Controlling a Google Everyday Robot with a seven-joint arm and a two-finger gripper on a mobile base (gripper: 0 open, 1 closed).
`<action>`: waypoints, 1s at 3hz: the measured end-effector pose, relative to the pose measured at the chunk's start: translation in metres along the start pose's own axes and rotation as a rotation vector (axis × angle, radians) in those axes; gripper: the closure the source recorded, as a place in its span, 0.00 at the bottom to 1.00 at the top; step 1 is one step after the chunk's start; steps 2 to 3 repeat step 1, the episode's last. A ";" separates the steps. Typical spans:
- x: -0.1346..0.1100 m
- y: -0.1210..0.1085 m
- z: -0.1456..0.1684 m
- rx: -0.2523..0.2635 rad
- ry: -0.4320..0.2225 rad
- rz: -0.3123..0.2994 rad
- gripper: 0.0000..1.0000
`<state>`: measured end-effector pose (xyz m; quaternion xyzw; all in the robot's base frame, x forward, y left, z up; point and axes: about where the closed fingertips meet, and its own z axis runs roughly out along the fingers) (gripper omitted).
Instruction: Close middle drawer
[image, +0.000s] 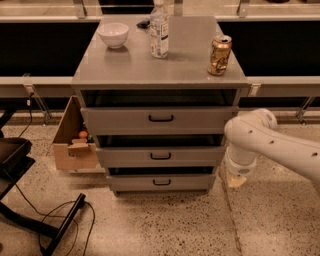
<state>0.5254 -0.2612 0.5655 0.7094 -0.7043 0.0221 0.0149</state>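
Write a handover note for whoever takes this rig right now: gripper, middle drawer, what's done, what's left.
Gripper: low at the right side of the cabinet, pointing down, beside the right end of the bottom drawer; not on any handle.
Middle drawer: front panel seems to stand slightly out, with a dark gap above it; it looks not fully in.
Done: no push on it shows yet.
Left: probably bring the gripper round to the middle drawer's front panel and press it in until flush.
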 end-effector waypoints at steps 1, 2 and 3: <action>0.053 -0.005 -0.045 0.029 0.141 0.204 1.00; 0.053 -0.005 -0.045 0.029 0.141 0.204 1.00; 0.053 -0.005 -0.045 0.029 0.141 0.204 1.00</action>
